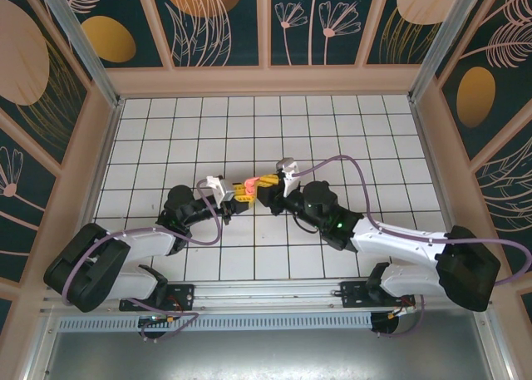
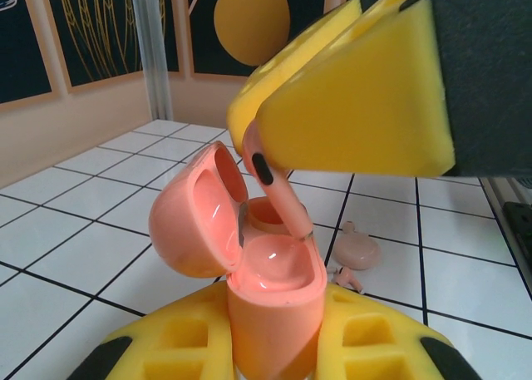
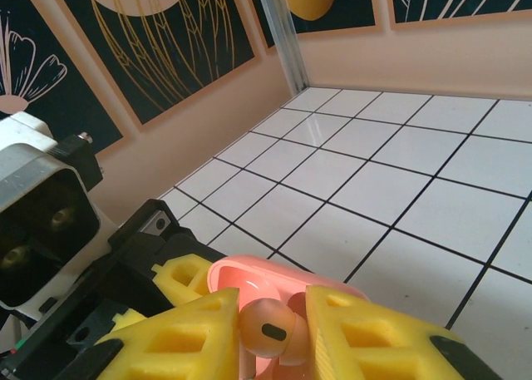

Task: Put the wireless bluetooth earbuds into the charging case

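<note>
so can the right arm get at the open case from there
Probably yes: the left gripper holds the charging case with its lid swung open, and the right gripper holds an earbud right at the opening, nothing between.

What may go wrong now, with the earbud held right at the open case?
The earbud in the right claw meets the charging case at a tilt, so its stem may jam on the slot edge. The left claw grips only the case's lower part; a hard push might tip it. The open lid stands close and may get knocked.
</note>
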Tool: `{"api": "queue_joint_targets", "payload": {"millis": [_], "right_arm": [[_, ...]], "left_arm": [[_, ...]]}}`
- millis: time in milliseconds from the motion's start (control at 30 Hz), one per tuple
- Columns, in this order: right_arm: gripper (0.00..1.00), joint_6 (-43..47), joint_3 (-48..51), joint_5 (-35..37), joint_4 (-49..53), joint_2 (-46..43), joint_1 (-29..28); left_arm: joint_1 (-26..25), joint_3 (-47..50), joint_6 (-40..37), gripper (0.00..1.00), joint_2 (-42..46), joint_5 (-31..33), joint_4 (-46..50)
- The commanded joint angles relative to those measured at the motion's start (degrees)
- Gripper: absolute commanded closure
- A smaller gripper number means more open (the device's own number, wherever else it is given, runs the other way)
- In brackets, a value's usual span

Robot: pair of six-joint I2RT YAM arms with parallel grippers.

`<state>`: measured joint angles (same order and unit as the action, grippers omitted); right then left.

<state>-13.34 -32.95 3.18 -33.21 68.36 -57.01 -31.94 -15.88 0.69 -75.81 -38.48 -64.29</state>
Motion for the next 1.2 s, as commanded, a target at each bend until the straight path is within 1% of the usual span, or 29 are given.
{"api": "queue_joint_targets", "payload": {"millis": [0,400,700,867,1167], "right_arm": [[0.75,1.3,0.1,1.9,-3.0,0.5,-0.8],[0.76,2.3,1.3,4.4,-1.8,0.1,-2.0],[0.76,4.6,0.7,5.4,1.2,0.1,-3.0],[0.76,6.1,0.1,7.5,3.6,-0.2,-4.0],[0.76,8.5,-0.3,7.2,5.6,-0.8,-4.8]], "left_arm": [[-0.5,-1.0,0.9,0.85,1.5,-0.5,-2.2],[-0.4,-1.1,3.7,0.85,0.7,-0.7,-6.5],[-0.5,-1.3,3.3,0.85,1.2,-0.5,-5.9],[-0.5,-1.2,2.7,0.85,1.9,-0.5,-4.8],[-0.5,-1.1,1.7,0.85,2.7,-0.5,-4.0]]}}
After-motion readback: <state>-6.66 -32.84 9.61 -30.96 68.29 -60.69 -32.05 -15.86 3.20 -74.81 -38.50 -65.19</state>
